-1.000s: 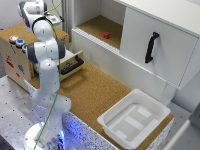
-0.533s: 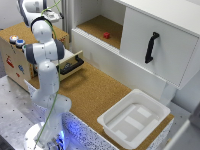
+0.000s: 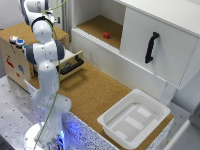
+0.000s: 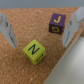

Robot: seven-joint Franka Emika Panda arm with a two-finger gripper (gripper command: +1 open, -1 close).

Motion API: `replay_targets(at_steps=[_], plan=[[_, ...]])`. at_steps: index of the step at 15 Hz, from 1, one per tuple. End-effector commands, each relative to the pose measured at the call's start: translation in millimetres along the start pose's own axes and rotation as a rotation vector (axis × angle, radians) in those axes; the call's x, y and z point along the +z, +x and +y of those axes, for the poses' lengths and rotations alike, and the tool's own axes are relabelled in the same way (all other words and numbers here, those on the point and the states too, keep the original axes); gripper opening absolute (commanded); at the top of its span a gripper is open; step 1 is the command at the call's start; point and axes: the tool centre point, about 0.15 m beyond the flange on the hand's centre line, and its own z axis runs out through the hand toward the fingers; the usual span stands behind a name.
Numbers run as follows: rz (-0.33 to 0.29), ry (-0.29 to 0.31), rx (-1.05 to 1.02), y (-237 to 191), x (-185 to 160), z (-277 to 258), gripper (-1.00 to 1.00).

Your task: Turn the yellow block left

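In the wrist view the tool (image 4: 39,30) hangs with its two fingers (image 4: 6,29) spread apart over a cork surface (image 4: 22,67), holding nothing. The yellow block (image 4: 34,51), marked N, lies on the cork between the fingers, touching neither. Near it, apart, sits a purple block (image 4: 57,23) marked J. In the exterior view, the white arm (image 3: 46,60) stands by a wooden cabinet (image 3: 15,55).

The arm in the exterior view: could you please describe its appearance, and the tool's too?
The arm is white with rounded segments and dark grey joint bands; a thin green cable runs down along it. In the wrist view, the tool shows two pale grey fingers.
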Motion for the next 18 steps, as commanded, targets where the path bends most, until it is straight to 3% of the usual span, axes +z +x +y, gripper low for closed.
replay_targets(at_steps=[1,5,10,18], plan=[[0.038,0.021,0.268,6.0,23.4,-11.0,1.00],[0.101,0.019,0.453,4.1,38.0,-12.4,1.00],[0.111,-0.022,0.521,-7.6,49.5,-18.5,1.00],[0.067,0.074,0.559,-15.2,72.5,-9.4,1.00]])
